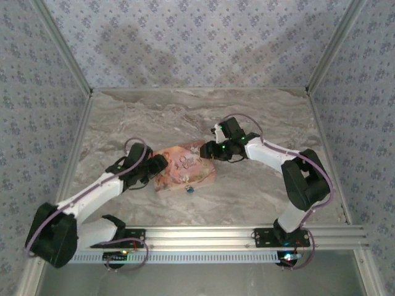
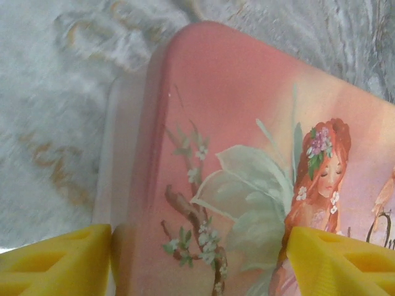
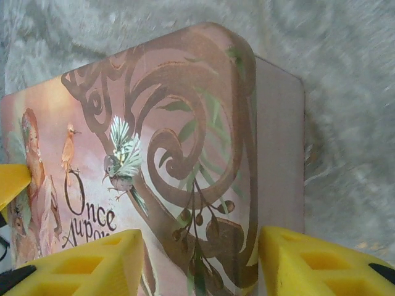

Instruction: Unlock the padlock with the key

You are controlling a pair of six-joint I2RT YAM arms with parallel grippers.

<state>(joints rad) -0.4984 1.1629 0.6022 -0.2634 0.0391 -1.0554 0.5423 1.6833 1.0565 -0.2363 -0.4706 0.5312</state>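
Left pincer point(image 1: 158, 165) is sitting at the left end of the pink box point(image 1: 185, 168) with its jaws spread apart, one yellow finger point(image 2: 55, 262) hanging by the box's side and the other over the lid (fairy picture). Right pincer point(image 1: 207, 150) is hovering at the opposite end, jaws half closed over the box's edge. Padlock point(image 1: 190, 189) (tiny, bluish) is hanging from the clasp on the box's near side, with neither pincer touching it.
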